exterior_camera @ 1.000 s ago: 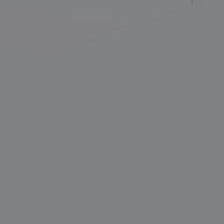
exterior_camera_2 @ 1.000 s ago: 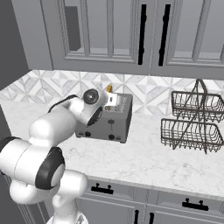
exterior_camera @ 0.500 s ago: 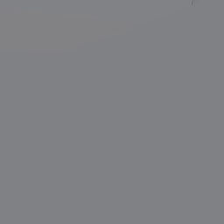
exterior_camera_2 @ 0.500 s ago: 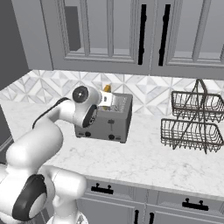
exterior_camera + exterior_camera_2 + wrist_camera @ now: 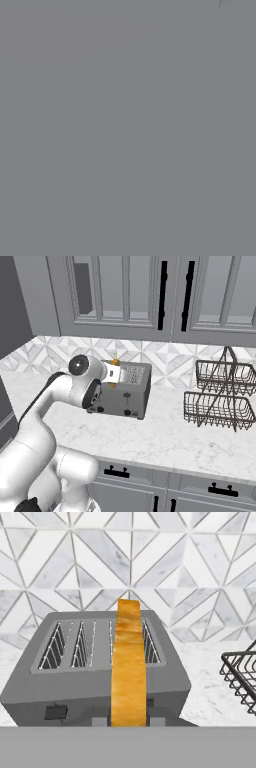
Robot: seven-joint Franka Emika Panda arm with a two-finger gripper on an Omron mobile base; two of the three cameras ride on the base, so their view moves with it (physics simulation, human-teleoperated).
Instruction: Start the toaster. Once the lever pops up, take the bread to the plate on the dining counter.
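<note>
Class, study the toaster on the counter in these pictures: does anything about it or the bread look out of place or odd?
Yes. The bread stands edge-on between the hand's tips, above the toaster rather than down in a slot. The wire basket rack sits upright, with nothing spilled.

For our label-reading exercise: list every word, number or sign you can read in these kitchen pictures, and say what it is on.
None can be read. The toaster, the bread, the wire rack and the cabinet doors bear no text; the toaster's front knobs are too small to show markings.

No legible text, labels, brands, numbers or signs on anything here.
</note>
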